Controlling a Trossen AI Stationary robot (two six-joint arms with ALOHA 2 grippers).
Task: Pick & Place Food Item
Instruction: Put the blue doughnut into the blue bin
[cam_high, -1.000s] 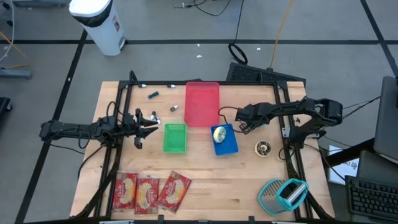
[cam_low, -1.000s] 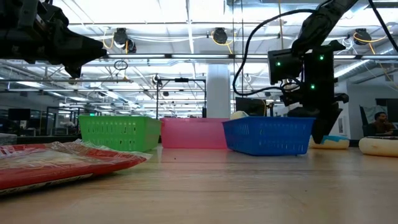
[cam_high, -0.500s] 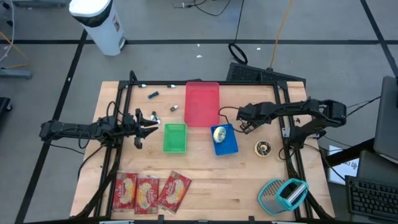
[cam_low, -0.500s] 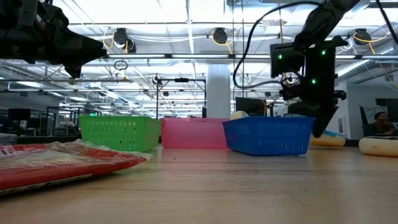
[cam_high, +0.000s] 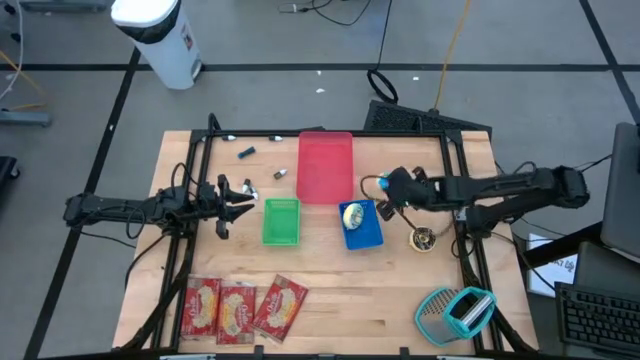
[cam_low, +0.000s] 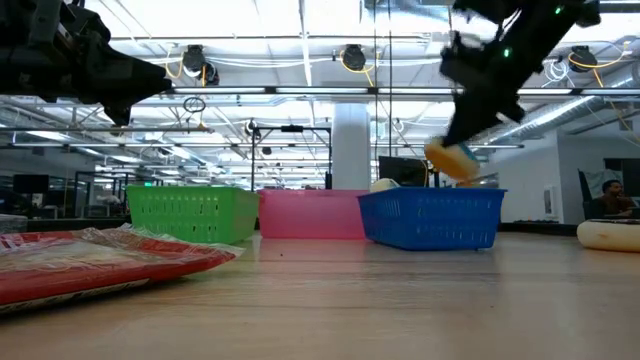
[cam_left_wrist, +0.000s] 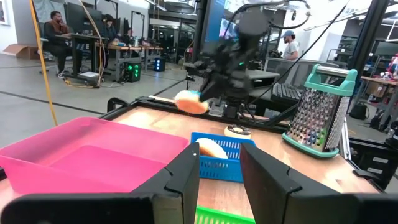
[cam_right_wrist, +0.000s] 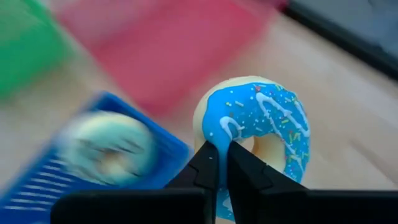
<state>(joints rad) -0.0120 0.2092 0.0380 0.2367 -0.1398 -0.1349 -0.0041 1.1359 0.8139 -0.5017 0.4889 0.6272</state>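
baskets (cam_high: 281, 222): 3 | donuts (cam_right_wrist: 261, 121): 3 | snack packets (cam_high: 238, 308): 3 | grater (cam_high: 455, 312): 1

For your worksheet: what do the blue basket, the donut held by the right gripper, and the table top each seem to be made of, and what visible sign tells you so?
Blue basket: probably moulded plastic, judging by its uniform colour and slatted walls.
Donut held by the right gripper: likely a plastic or foam replica, with glossy blue icing, white drizzle and sprinkles; real food cannot be excluded.
Table top: pale wood, with visible grain and plank seams, satin finish.
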